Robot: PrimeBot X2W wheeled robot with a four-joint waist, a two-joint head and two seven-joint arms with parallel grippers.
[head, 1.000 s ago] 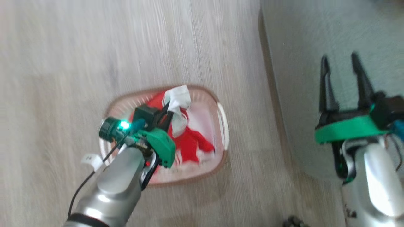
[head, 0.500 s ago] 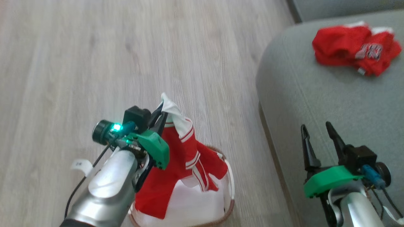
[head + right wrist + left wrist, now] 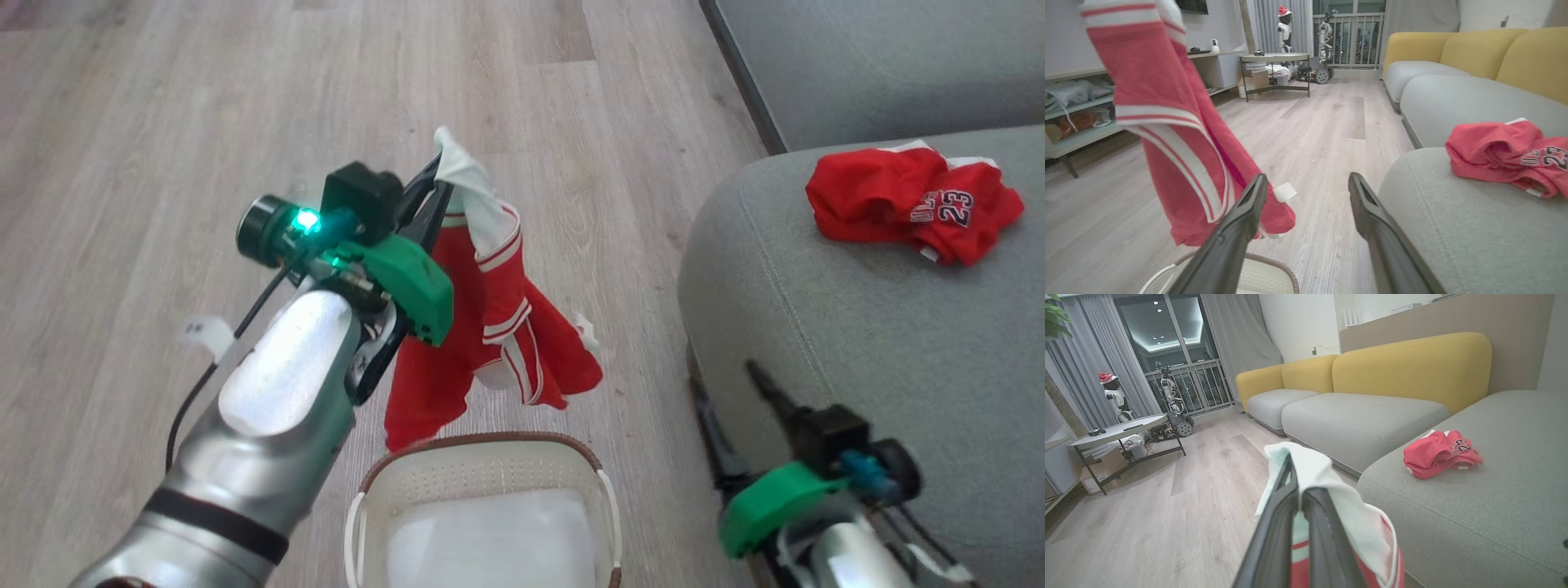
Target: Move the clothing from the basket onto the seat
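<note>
Seat (image 3: 857,343) spreads grey-green on my right, with the jersey numbered 23 (image 3: 906,200) lying on it. Basket (image 3: 490,445) sits on the floor below me, with just its white liner (image 3: 490,539) inside. My left hand (image 3: 437,175) is pinched tight on the white band of the red striped garment (image 3: 482,327), held high, I judge, so it hangs clear of the rim. My right hand (image 3: 1306,179) stands wide, holding nothing. Pale wood floor (image 3: 163,122) runs out to the yellow-backed sofas (image 3: 1412,363).

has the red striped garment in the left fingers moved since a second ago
Yes. The red white-striped garment has risen: it lay inside the white perforated plastic basket and now hangs above its brown rim.
</note>
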